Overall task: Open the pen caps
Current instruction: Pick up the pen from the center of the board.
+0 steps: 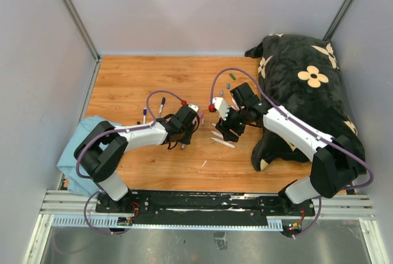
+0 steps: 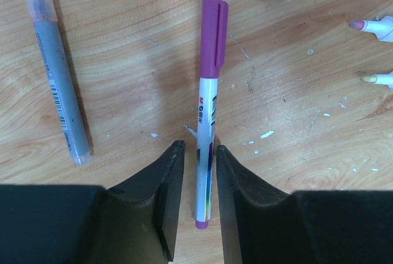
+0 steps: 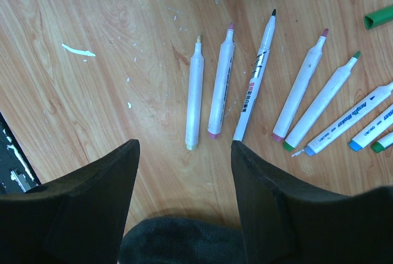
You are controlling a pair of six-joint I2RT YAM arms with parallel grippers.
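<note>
Straddles the white pen barrel (image 2: 206, 123) with the left tool (image 2: 199, 147), set narrow, with a thin gap on one side, so likely not squeezing. Lies flat near the middle of the counter (image 2: 123, 92), probably to leave the purple pen cap (image 2: 212, 37) poking out ahead of the tool, free to pull. Hangs the right tool (image 3: 184, 144) wide and empty over uncapped pens (image 3: 221, 80), maybe ready to tug that cap.

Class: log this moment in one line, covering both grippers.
left gripper: open, straddling pen | purple cap: on | right gripper: open, empty, above uncapped pens
</note>
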